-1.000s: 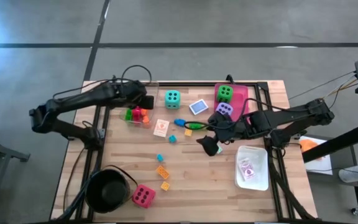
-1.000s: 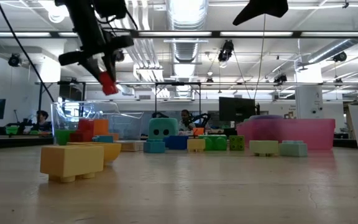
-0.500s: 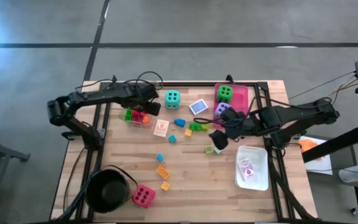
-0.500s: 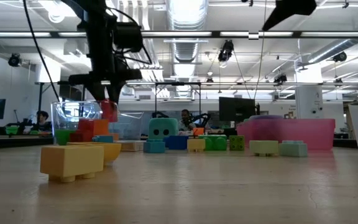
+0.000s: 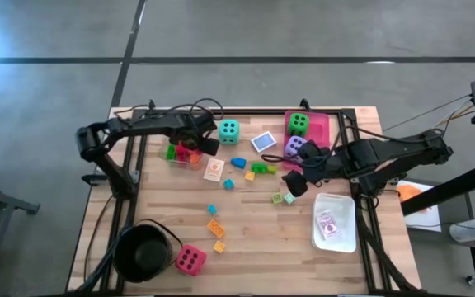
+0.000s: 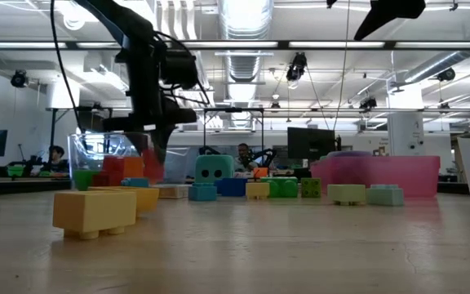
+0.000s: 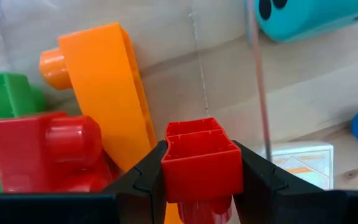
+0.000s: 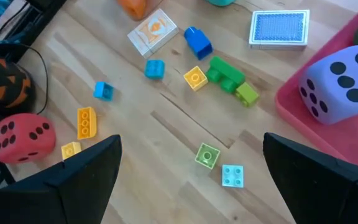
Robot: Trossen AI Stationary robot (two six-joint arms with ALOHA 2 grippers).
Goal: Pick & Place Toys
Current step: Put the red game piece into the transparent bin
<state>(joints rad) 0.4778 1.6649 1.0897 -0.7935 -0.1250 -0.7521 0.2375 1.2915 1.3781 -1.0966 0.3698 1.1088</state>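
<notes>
Left claw [image 7: 202,171] clenched on a red block [image 7: 201,167] over the clear tray [image 5: 184,154]; right claw [image 8: 191,171] spread wide, empty, above the bench [image 5: 254,231]

the wooden slatted table [image 5: 254,239] carried a round black pot [image 5: 141,250] and a pink-red die [image 5: 190,261] at its near left. a teal die [image 5: 228,129], a clear tray [image 5: 185,154] and two cards [image 5: 263,142] lay farther back; small blocks [image 5: 215,228] scattered mid-table; a pink tray [image 5: 318,124] far right, a white tray [image 5: 335,222] near right.
</notes>
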